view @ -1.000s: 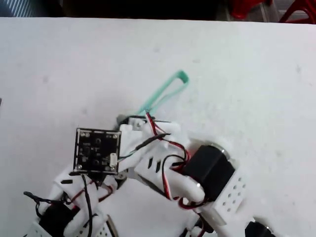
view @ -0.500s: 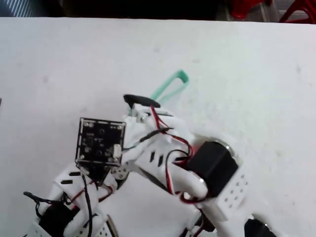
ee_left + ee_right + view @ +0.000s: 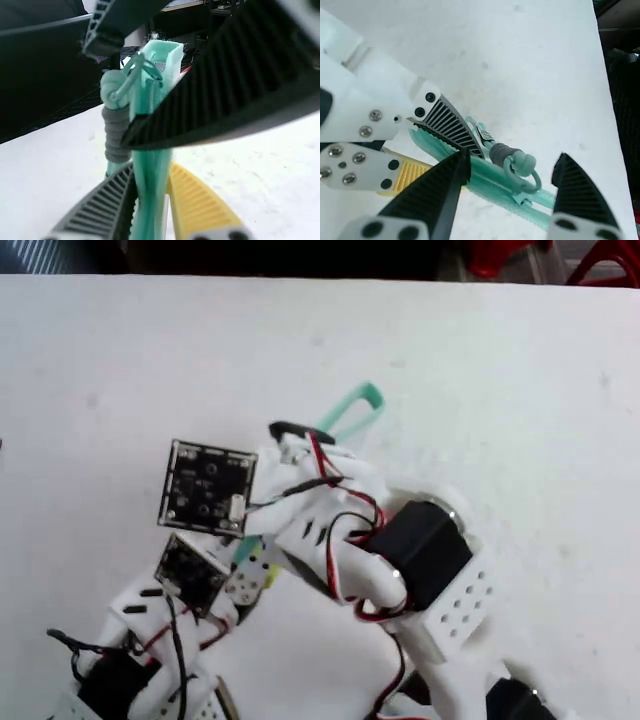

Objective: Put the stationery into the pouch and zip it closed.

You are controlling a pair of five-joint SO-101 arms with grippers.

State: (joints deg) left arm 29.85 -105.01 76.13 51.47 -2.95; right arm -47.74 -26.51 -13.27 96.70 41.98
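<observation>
The teal pouch (image 3: pixel 490 180) lies on the white table (image 3: pixel 480 370), its zip running along the top edge. My left gripper (image 3: pixel 445 155) is shut on the pouch, one dark ridged finger and one yellow finger (image 3: pixel 200 210) pinching the fabric (image 3: pixel 150 200). The zip pull (image 3: pixel 517 165), a grey cord with a teal knot, stands just past that grip. My right gripper (image 3: pixel 515 162) is open, its black fingers either side of the pull without touching it. From above, the pouch's teal loop (image 3: pixel 355 405) sticks out beyond both arms, with the right gripper's black finger (image 3: pixel 295 430) beside it.
Both arms crowd the near middle of the table, the right arm's black motor (image 3: pixel 425 555) and red wires over the pouch. Bare white table stretches to the left, right and far side. Dark floor and red chair legs (image 3: pixel 510 255) lie beyond the far edge.
The right arm's wrist and camera board have moved toward the far side, its black finger nearing the teal loop. That uncovered the left gripper's yellow finger below.
</observation>
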